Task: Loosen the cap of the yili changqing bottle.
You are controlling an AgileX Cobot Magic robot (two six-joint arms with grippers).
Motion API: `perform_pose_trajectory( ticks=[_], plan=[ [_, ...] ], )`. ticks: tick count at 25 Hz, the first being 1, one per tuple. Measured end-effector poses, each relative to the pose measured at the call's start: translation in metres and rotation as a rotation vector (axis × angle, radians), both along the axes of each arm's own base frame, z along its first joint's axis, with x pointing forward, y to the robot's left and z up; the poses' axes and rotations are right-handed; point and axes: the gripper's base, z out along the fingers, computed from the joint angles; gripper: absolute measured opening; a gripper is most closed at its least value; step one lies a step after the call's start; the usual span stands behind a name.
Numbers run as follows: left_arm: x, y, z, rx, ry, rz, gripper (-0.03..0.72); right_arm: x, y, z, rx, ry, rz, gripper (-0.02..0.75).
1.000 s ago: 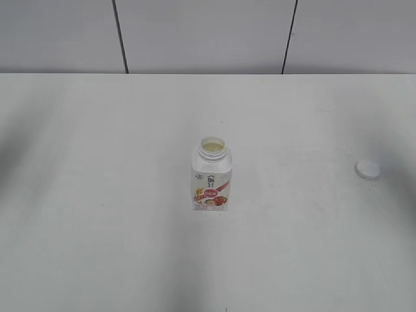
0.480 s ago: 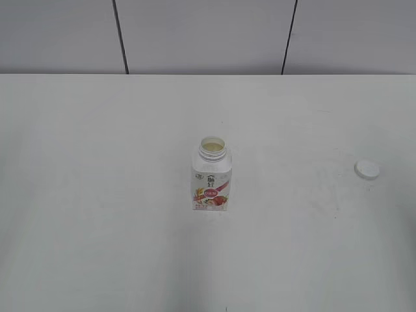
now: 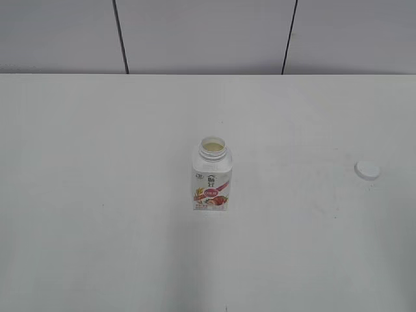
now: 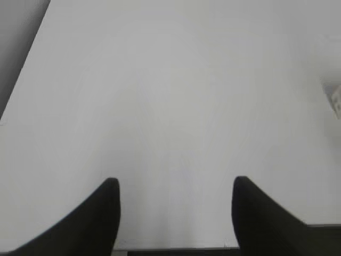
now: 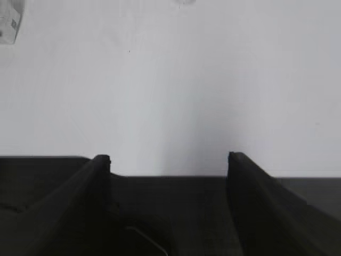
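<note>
The yili changqing bottle (image 3: pixel 212 176) stands upright in the middle of the white table, its neck open with no cap on it. A sliver of it shows at the right edge of the left wrist view (image 4: pixel 336 98) and at the top left of the right wrist view (image 5: pixel 10 21). The white cap (image 3: pixel 367 170) lies flat on the table far to the bottle's right; its edge shows at the top of the right wrist view (image 5: pixel 185 1). My left gripper (image 4: pixel 176 184) is open and empty. My right gripper (image 5: pixel 169 158) is open and empty. Neither gripper shows in the exterior view.
The white table (image 3: pixel 97 195) ends at a grey panelled wall (image 3: pixel 201 36) at the back. The table's near edge lies just under both grippers in the wrist views.
Soft shadows at the table's left and right sides have faded out. The bottle and the cap have not moved.
</note>
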Motion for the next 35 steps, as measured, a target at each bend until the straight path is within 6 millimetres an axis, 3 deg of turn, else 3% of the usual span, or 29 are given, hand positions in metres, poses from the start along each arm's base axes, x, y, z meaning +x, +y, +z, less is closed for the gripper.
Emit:
perform_pose_trajectory(
  ticks=[3,7,13,35],
  plan=[
    [-0.01,-0.001,-0.007,-0.008,-0.047,-0.024,0.418,-0.018,0.002,0.0,-0.009,-0.126,-0.001,0.533],
    [-0.004,-0.006,-0.014,-0.007,-0.052,-0.081,0.418,-0.035,0.003,-0.001,-0.018,-0.245,-0.001,0.533],
    [0.007,-0.008,-0.017,-0.002,-0.123,-0.097,0.418,-0.03,0.002,-0.002,-0.033,-0.283,-0.001,0.533],
    [0.007,-0.012,-0.017,-0.039,-0.128,-0.104,0.407,-0.027,-0.001,-0.004,-0.065,-0.297,-0.021,0.533]
  ],
)
